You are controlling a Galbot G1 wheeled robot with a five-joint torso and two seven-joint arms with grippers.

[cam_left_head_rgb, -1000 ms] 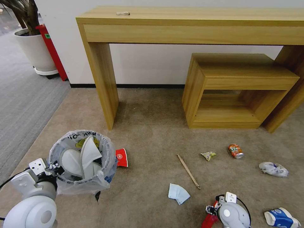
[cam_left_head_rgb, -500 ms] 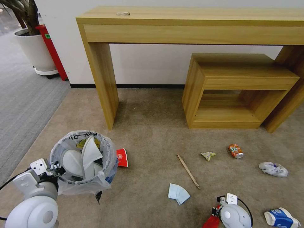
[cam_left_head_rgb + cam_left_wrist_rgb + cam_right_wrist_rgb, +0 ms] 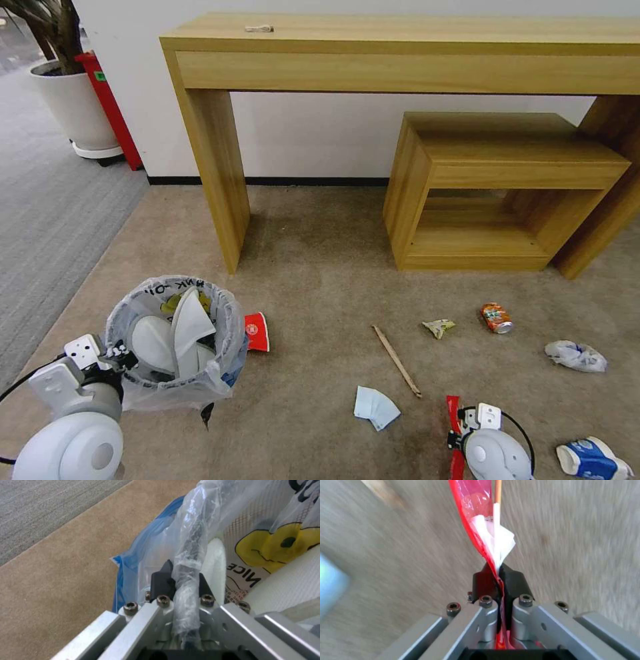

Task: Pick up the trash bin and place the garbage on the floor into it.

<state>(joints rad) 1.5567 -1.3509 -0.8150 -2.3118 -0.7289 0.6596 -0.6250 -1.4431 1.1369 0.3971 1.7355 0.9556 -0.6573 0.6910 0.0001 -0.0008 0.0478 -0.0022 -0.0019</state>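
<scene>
The trash bin [image 3: 220, 363], lined with a crinkly bag, stands at the near left on the beige floor [image 3: 313, 267] with white slippers [image 3: 187, 320] inside. My left gripper [image 3: 123, 350] is shut on its bag-wrapped rim [image 3: 186, 562]. At the near right my right gripper [image 3: 456, 432] is shut on a red wrapper [image 3: 454, 408], which stands up long and thin from the jaws [image 3: 476, 512]. On the carpet lie another red wrapper [image 3: 257, 331] beside the bin, a chopstick [image 3: 397, 361], a pale blue tissue [image 3: 375, 407], a crumpled wrapper [image 3: 438, 327], a crushed can [image 3: 497, 317], a crumpled plastic bag and a blue-white cup [image 3: 592, 459].
A long wooden table [image 3: 400, 53] stands against the wall, its leg [image 3: 217, 180] behind the bin. A low wooden shelf box [image 3: 493, 193] sits under it at the right. A potted plant [image 3: 73, 110] and grey ribbed carpet [image 3: 47, 220] are at the far left.
The right gripper has shut on the red wrapper, which now points forward from the jaws. The left gripper and bin have hardly moved.
</scene>
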